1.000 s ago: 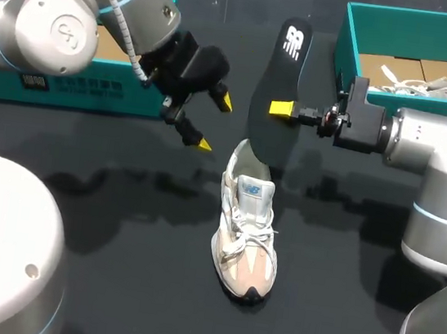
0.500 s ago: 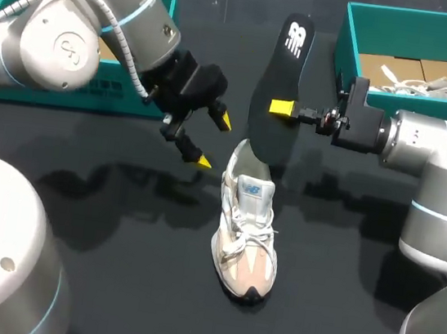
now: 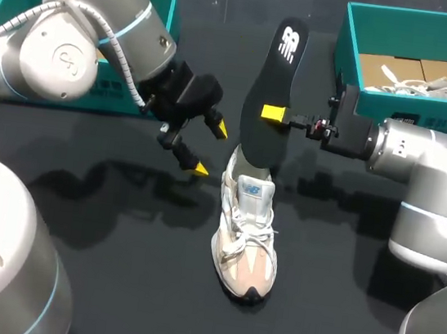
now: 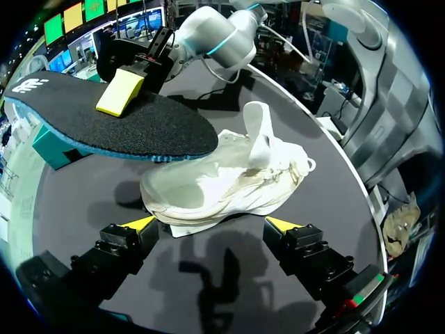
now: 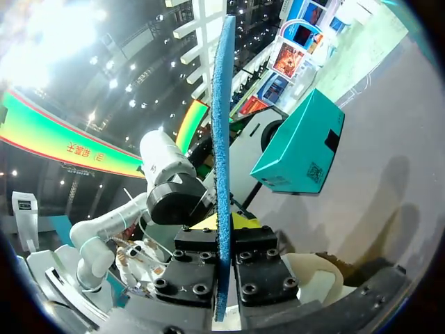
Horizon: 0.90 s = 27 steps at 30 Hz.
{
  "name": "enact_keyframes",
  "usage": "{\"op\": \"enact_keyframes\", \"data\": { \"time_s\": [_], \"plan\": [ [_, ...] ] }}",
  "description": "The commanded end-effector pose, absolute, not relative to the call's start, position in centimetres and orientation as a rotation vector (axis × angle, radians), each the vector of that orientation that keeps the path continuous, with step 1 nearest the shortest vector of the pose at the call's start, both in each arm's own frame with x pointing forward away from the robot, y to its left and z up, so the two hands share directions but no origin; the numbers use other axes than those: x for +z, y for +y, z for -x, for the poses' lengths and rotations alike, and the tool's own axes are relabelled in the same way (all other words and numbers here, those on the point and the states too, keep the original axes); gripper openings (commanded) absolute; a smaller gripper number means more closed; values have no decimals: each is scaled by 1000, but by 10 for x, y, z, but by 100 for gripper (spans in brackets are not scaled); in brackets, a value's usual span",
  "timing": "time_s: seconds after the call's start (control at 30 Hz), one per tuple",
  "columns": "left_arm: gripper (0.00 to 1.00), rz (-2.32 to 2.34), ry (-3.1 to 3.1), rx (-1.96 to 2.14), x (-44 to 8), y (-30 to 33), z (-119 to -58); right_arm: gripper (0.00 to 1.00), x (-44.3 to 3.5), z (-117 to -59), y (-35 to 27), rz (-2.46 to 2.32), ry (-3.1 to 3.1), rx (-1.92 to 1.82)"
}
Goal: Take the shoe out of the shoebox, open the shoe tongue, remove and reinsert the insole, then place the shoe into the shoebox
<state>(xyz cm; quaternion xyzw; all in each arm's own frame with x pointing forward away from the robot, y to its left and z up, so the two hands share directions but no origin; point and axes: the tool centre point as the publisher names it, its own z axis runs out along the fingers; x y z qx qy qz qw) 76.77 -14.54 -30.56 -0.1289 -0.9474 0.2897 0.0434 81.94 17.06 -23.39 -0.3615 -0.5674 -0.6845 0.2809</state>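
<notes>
So, our left gripper (image 3: pixel 210 148) hangs wide open with nothing in it, just left of the shoe (image 3: pixel 247 236), which stands on the table (image 3: pixel 133 287) mid-scene, toe towards the near edge. The insole (image 3: pixel 268 90) is held at a slant, its lower end above the shoe's heel opening (not yet in or touching), pinched flat between the closed fingers of our right gripper (image 3: pixel 273 113). Our worry: nothing pins the shoe, so pushing the insole in could shove or tip it, or the foam could buckle against the collar and slip the pinch. The shoebox (image 3: pixel 352 36) waits far right.
</notes>
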Motion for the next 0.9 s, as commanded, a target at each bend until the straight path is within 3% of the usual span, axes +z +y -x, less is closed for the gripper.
{"op": "enact_keyframes", "data": {
  "time_s": [0.03, 0.9],
  "plan": [
    [100, 370, -2914, 857, -318, -151, -769, 0, -234, -820, 172, 970, -1522, -1833],
    [100, 287, -2968, 795, -344, -158, -775, 0, -249, -815, 178, 860, -1592, -1909]
  ]
}}
